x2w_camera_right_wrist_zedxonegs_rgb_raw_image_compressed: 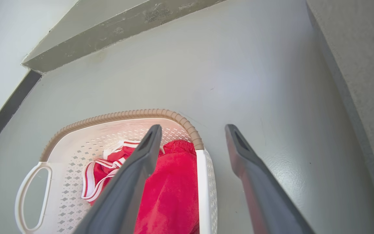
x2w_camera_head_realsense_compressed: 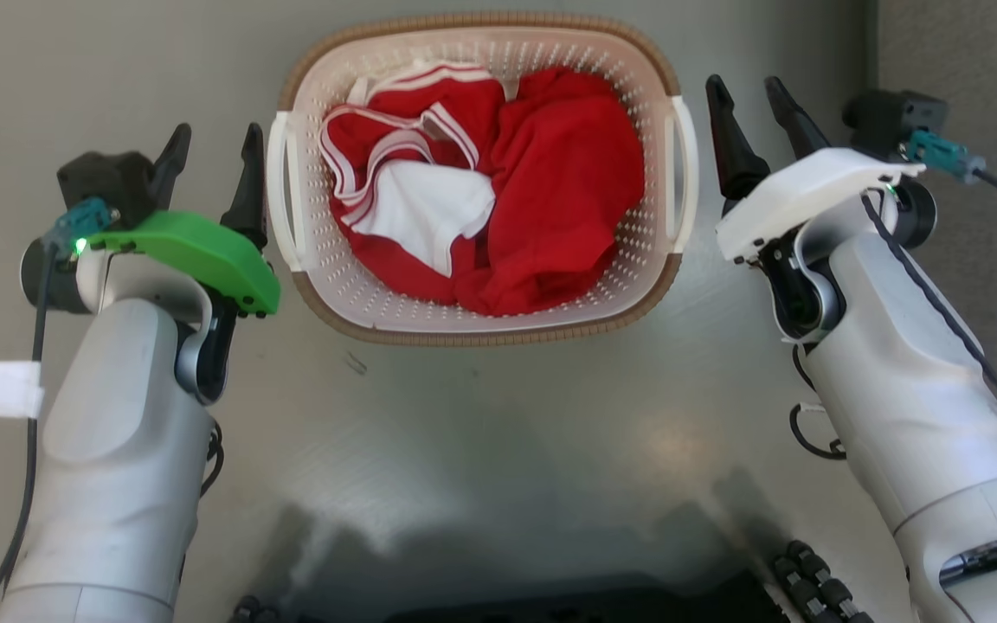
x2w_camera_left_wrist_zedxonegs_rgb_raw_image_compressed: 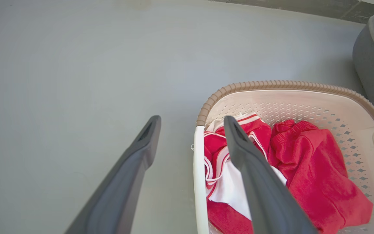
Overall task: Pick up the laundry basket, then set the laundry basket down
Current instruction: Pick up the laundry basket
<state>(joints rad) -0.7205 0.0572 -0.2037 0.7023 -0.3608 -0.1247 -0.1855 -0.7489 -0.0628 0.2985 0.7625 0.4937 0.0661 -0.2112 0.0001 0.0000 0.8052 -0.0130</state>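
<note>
The laundry basket (x2w_camera_head_realsense_compressed: 336, 268) is cream-white. Its walls are dotted with rows of small perforations, and it has a brown ribbed rim (x2w_camera_head_realsense_compressed: 472, 19) and white side handles (x2w_camera_head_realsense_compressed: 687, 173). The clothes (x2w_camera_head_realsense_compressed: 568, 190) in it are red; one piece carries white stripes and a white panel. The left gripper (x2w_camera_head_realsense_compressed: 215, 134) is dark-fingered with a bright green cover (x2w_camera_head_realsense_compressed: 196, 255), the right gripper (x2w_camera_head_realsense_compressed: 743, 86) dark-fingered with a white cover (x2w_camera_head_realsense_compressed: 810, 195). The floor (x2w_camera_head_realsense_compressed: 498, 415) is plain pale grey.
</note>
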